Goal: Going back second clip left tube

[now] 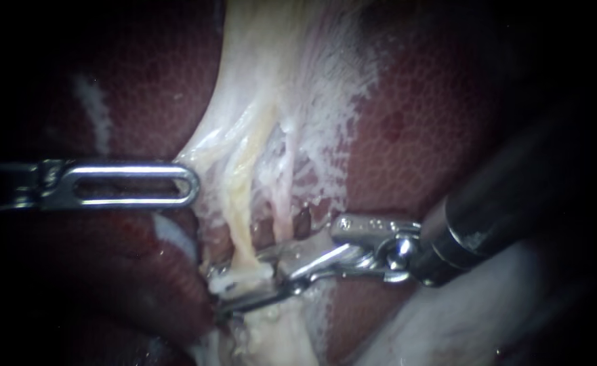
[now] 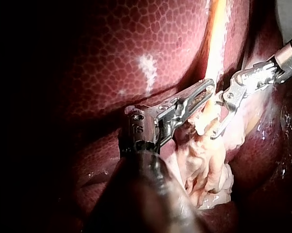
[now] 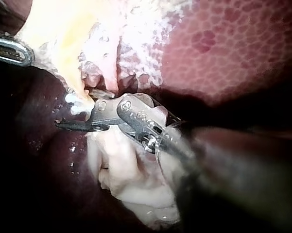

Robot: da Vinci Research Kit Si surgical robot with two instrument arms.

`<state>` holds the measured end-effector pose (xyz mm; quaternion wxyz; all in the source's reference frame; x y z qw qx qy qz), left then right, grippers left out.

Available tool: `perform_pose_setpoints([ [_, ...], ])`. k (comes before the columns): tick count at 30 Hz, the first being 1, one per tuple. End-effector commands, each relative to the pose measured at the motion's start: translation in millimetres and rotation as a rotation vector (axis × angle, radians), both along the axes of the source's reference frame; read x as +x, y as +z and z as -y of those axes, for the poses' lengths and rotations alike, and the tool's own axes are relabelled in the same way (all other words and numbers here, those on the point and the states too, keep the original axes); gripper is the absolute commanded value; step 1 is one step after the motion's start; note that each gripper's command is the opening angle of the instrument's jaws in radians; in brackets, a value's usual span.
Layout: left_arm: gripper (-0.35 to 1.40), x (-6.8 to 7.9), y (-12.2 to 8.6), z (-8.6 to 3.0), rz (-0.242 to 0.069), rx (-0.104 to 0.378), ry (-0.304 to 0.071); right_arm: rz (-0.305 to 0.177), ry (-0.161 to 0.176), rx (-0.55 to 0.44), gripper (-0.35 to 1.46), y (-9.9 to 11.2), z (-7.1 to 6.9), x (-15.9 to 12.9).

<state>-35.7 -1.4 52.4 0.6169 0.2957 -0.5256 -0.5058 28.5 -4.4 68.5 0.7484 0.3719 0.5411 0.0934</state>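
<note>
The yellow left tube (image 1: 239, 217) runs down through pale, frayed tissue between lobes of dark red liver (image 1: 420, 135). My right instrument (image 1: 240, 286) comes in from the right, and its two thin jaws stand open around the lower end of that tube. Small shiny white clip pieces (image 1: 221, 279) sit on the tube just left of the jaws; they also show in the right wrist view as a clip (image 3: 72, 103). My left instrument (image 1: 191, 184) lies level, and its slotted jaws are shut on the pale tissue (image 1: 207, 146) beside the tube.
A thinner pink tube (image 1: 282, 203) runs right of the yellow one. Loose pale tissue (image 2: 209, 165) hangs under both instruments. A pale bulge of gallbladder (image 1: 461, 312) lies under my right instrument's dark shaft (image 1: 508, 196).
</note>
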Motion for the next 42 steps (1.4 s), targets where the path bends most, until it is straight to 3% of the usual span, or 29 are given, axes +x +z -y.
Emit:
perform_pose_setpoints([
  [1, -0.35, 0.0, 0.0, 0.0, -0.001, 0.000, 0.000, -0.005, 0.012, -0.020, 0.57, 0.0, 0.0, 0.1],
  [3, -0.35, 0.0, 0.0, 0.0, -0.001, -0.001, 0.000, -0.008, 0.028, -0.061, 0.60, 0.0, 0.0, 0.0],
  [11, -0.35, 0.0, 0.0, 0.1, -0.001, -0.001, 0.000, -0.051, 0.015, -0.152, 0.60, -0.6, -0.5, -0.4],
  [21, -0.35, -0.1, 0.1, 0.2, -0.001, -0.002, 0.000, -0.063, 0.009, -0.171, 0.60, -1.1, -0.6, -1.4],
  [27, -0.35, 0.0, 0.3, 0.3, -0.001, -0.003, 0.000, -0.060, 0.015, -0.177, 0.60, -1.3, -0.6, -4.3],
  [35, -0.35, 0.0, 0.6, 0.5, -0.002, -0.005, 0.000, -0.041, 0.043, -0.179, 0.60, -2.5, -2.3, -9.9],
  [42, -0.35, -0.1, 0.7, 0.5, -0.002, -0.005, 0.000, -0.025, 0.077, -0.198, 0.60, -5.1, -5.3, -14.3],
])
